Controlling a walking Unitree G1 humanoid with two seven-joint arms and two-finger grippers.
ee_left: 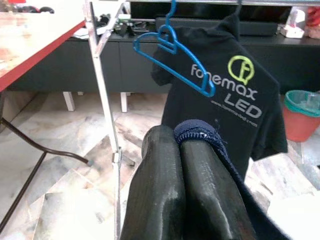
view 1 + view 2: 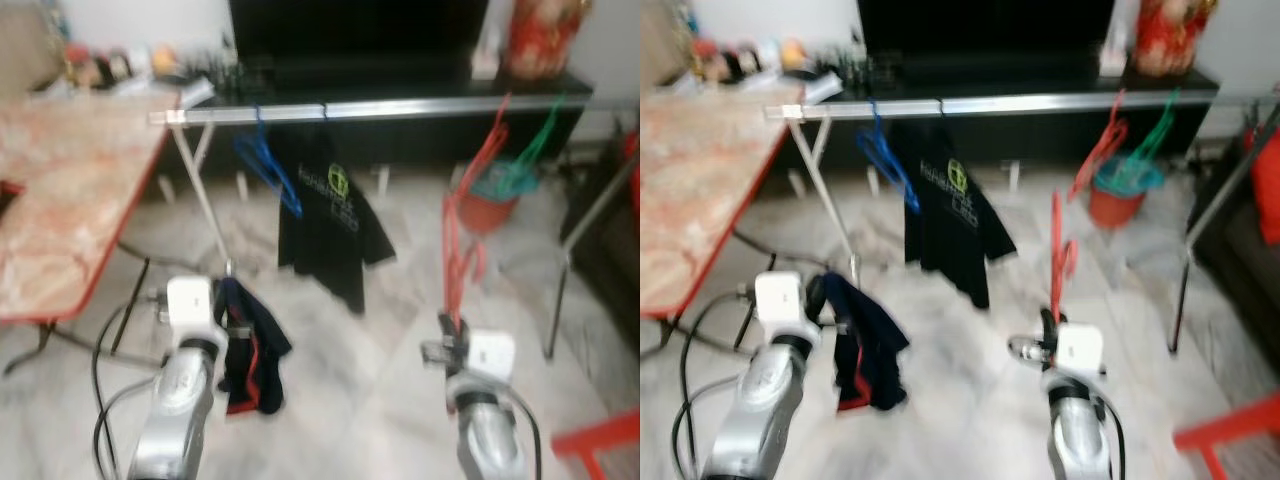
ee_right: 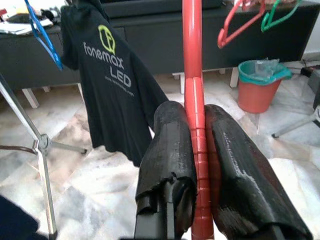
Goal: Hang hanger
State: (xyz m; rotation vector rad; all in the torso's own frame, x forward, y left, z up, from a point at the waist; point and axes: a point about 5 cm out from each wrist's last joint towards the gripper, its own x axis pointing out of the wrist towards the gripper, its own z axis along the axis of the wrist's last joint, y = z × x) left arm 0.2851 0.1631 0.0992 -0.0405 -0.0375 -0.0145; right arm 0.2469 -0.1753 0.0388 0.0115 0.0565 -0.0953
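Red plastic is what the right gripper (image 3: 197, 150) has clamped: its 2 black fingers (image 3: 167, 145) press against either side of the red hanger (image 2: 458, 250), which stands upright above the wrist, in front of the robot and well below the silver rail (image 2: 400, 108) of the drying rack. The left gripper (image 1: 180, 170) has its fingers pressed together on the hem of a dark navy garment (image 2: 250, 350) with red trim, which dangles beside that wrist. On the rail hang a black T-shirt (image 2: 330, 225) with a green logo, an empty blue hanger (image 2: 268, 165) just beside it, and, well to the right, 1 more red hanger (image 2: 490, 145) and a green hanger (image 2: 535, 140) above a red bin (image 2: 490, 205) on the marble floor (image 2: 390, 330). Judging by this layout, the task is only partly done: the held hanger is secured, but its hook is not on the rail, and the navy garment is not on it. What seems left is to thread the hanger into the garment, if that is intended, then raise it and hook it over a free stretch of rail between the T-shirt and the far hangers. Both head views are blurred, so the exact position of the hook is hard to read
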